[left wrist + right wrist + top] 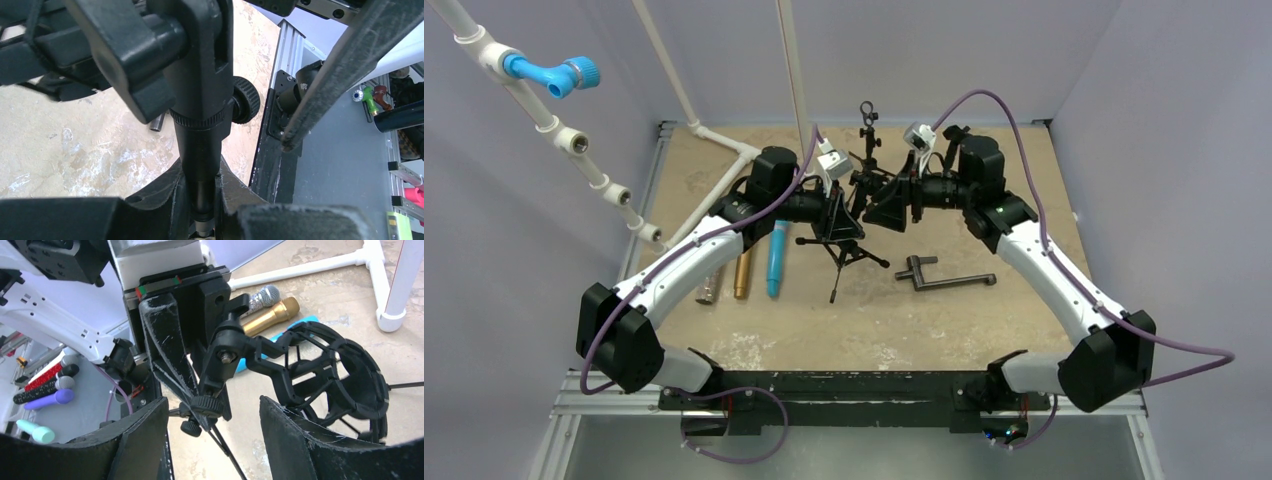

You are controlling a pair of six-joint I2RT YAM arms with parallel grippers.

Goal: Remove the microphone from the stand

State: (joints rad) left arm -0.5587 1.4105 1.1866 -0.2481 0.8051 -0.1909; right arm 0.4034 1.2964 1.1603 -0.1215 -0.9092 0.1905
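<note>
The black tripod stand (844, 245) stands mid-table. My left gripper (204, 200) is shut on its pole (200, 140), below the knurled collar. In the right wrist view the stand's round shock-mount cage (345, 370) shows nothing inside it. My right gripper (212, 440) is open around the mount's swivel joint (227, 347), with the stand's small knob in the gap. Three microphones lie on the table left of the stand: silver (709, 287), gold (743, 272) and blue (777, 258). Which one the task means I cannot tell.
A dark metal lever handle (944, 275) lies right of the stand's legs. White PVC pipes (724, 140) cross the back left of the table. Beyond the table edge, more microphones (50, 390) lie lower down.
</note>
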